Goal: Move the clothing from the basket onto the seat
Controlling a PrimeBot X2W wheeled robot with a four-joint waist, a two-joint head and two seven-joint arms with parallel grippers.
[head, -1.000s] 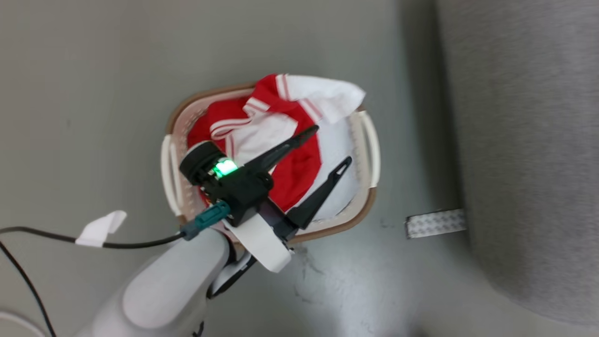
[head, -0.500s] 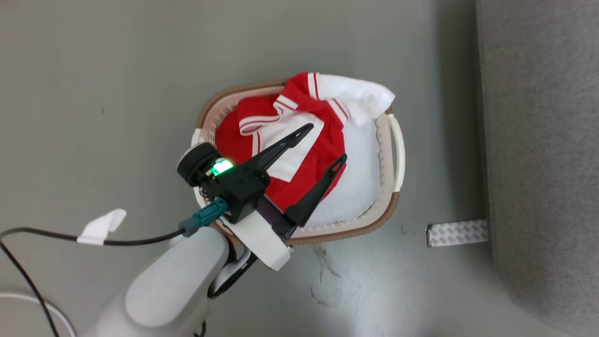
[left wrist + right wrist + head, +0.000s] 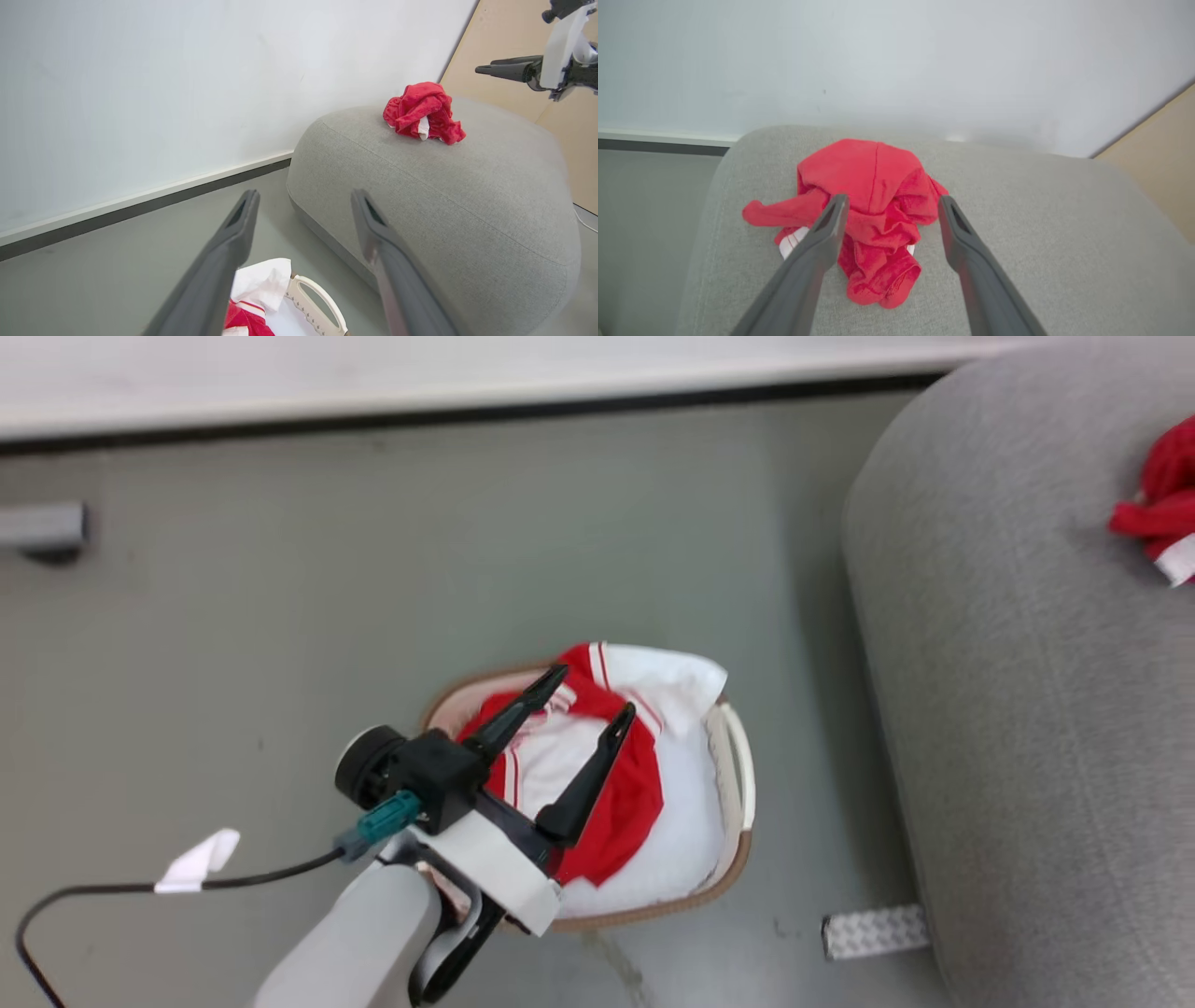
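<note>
Left gripper point(image 3: 594, 691) is hovering, fingers spread, over the basket point(image 3: 739, 775); the clothing point(image 3: 630, 798) inside is looking limp and light, so I'd be pinching the bunched fold by its far rim.

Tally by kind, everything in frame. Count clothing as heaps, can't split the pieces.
Clothing heaps: 2, a crumpled red garment on the sofa and red-and-white clothing in the basket
Laundry baskets: 1
Sofas: 1
Grippers: 2, left gripper and right gripper, both open
Floor tape strip: 1
Total: 7
</note>
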